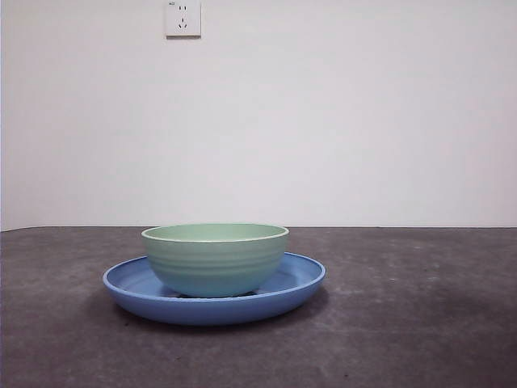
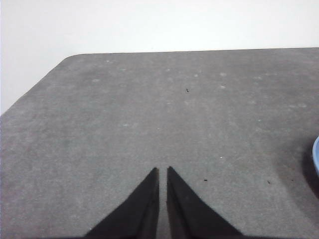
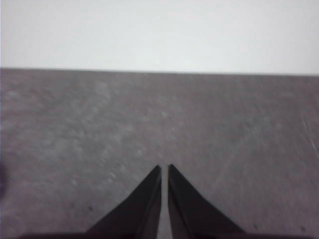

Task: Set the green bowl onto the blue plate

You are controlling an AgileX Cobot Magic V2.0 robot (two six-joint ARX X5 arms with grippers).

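Grey, speckled table (image 1: 420, 323) across the whole lower half of the front view, meeting a plain white wall (image 1: 323, 121) behind. High on the wall, toward the left, a white socket (image 1: 183, 18).

On the table, a little left of centre, the plate (image 1: 299, 283): blue, wide, shallow, glossy, lying flat with its raised rim all round. A sliver of the same blue rim (image 2: 316, 154) just visible at the edge of the left wrist view.

Inside the plate, the bowl (image 1: 215, 259): pale green, ridged on the outer wall, upright, mouth up, resting on the plate's floor and roughly centred (perhaps a touch toward the left side of the plate as seen from the front). Narrower than the plate, with blue rim showing on both sides. Nothing touching the bowl, nothing over it.

Neither arm in the front view. Left gripper (image 2: 163, 169) over bare table, jaws drawn together to a thin slit, nothing between them, plate off to one side and apart from the tips. Right gripper (image 3: 164, 167) likewise over bare table, jaws nearly touching, holding nothing (this view somewhat blurred), with only table and wall ahead.
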